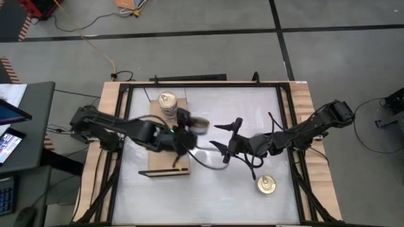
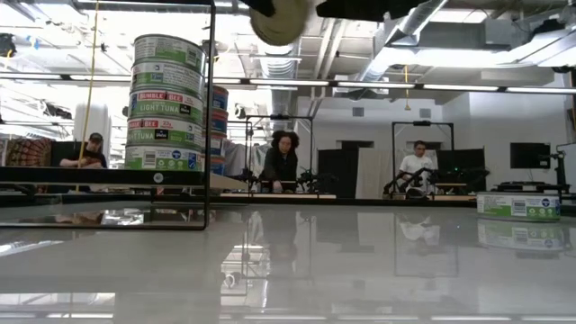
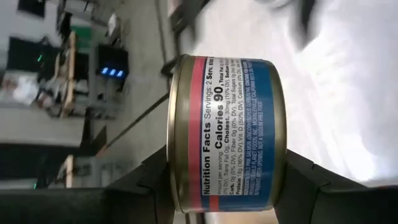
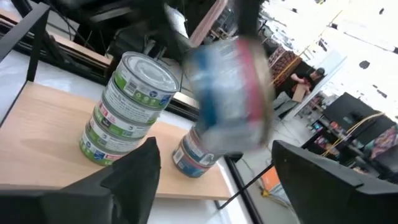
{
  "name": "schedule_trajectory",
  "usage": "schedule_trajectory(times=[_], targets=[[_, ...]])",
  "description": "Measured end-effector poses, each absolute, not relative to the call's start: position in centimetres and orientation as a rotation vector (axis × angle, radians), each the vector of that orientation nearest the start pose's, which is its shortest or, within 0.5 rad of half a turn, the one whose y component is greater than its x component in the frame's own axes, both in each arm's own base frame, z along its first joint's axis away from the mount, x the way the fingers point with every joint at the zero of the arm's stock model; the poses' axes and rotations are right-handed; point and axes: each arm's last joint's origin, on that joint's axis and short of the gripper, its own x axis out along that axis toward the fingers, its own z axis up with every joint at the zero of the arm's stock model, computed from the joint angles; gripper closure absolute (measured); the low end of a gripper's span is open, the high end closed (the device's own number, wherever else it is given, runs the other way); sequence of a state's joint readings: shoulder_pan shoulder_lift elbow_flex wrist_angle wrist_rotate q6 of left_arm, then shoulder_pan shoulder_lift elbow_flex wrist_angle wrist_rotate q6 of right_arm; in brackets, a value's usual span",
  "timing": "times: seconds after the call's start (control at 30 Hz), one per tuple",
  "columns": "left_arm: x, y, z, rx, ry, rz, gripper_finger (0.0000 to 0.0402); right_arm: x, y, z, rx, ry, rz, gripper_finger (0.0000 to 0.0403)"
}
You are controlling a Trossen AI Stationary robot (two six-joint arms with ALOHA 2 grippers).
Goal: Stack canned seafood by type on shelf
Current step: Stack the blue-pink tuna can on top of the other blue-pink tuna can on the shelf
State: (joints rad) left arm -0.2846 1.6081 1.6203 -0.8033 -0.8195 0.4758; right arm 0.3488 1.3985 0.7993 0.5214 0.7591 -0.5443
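Blue-and-red tin point(image 3: 227, 134) is sitting clamped in left gripper point(image 1: 189, 129) above the shelf point(image 1: 165, 165); right gripper point(image 1: 222, 135) is hanging spread wide, empty.

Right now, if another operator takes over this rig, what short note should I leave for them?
Left gripper: shut on a blue-and-red tin, held in the air beside the shelf.
Right gripper: open, empty, over the middle of the table, facing the held tin.
Done: a green-label stack stands on the shelf, and a blue-label stack stands beside it.
Left: place the held tin on the blue-label stack, then fetch the gold-topped tin lying on the table near the right arm.
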Motion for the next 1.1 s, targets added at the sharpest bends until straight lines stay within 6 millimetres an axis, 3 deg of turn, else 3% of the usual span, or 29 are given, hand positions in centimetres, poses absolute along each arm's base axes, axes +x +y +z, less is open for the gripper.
schedule_trajectory(times=[0.27, 0.43, 0.7, 0.83, 1.1], targets=[[26.7, -3.1, 40.1, 0.716, 0.871, 0.588, 0.0213, 28.6, 8.6, 26.9, -0.604, 0.187, -0.427, 0.0053], [24.7, -0.1, 40.7, 0.683, 0.899, 0.748, 0.0213, 28.8, 8.1, 27.3, -0.547, 0.153, -0.457, 0.0063], [23.8, 3.6, 36.3, 0.805, 1.094, 0.76, 0.0213, 29.0, 7.4, 27.3, -0.502, 0.149, -0.484, 0.0067], [23.8, 4.1, 34.8, 0.912, 1.092, 0.743, 0.0213, 29.0, 7.3, 27.2, -0.501, 0.151, -0.487, 0.0067], [23.4, 4.1, 33.9, 0.984, 1.095, 0.67, 0.0212, 29.0, 7.3, 27.2, -0.505, 0.157, -0.485, 0.0067]])
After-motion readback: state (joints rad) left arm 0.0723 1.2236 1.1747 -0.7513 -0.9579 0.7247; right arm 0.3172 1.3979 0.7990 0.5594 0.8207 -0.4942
